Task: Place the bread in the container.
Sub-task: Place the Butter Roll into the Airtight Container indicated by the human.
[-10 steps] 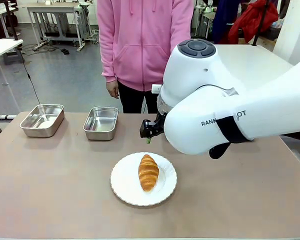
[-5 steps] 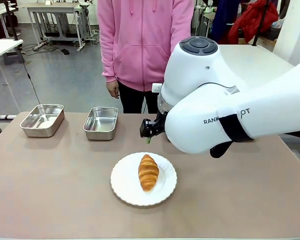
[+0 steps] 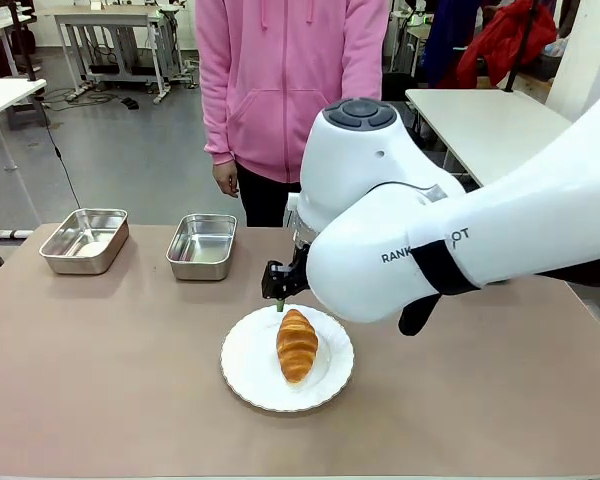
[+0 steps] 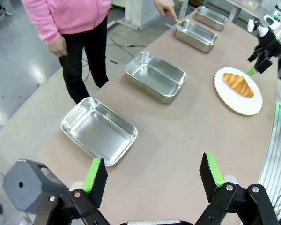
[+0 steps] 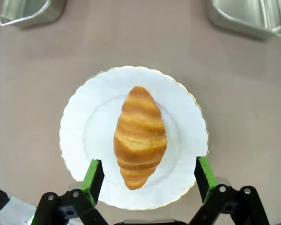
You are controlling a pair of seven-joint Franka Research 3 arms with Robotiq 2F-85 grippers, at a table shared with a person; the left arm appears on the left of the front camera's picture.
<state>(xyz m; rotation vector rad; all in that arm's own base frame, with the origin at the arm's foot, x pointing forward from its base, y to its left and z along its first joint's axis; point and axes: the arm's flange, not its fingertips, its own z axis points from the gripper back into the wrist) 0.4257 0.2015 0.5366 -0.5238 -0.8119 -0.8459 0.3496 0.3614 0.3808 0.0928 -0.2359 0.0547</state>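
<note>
Sitting on a brown table (image 3: pixel 100 370) is a white plate (image 3: pixel 245 375) with the croissant (image 3: pixel 297 344) lying in its middle; shiny steel pans (image 3: pixel 202 246) stand in a row by the far edge, near a person in a pink hoodie (image 3: pixel 280 80); the right gripper (image 5: pixel 147 164) hangs just above the croissant, fingers wide apart, holding nothing; the left gripper (image 4: pixel 152 161) is wide apart too, empty, well away.
</note>
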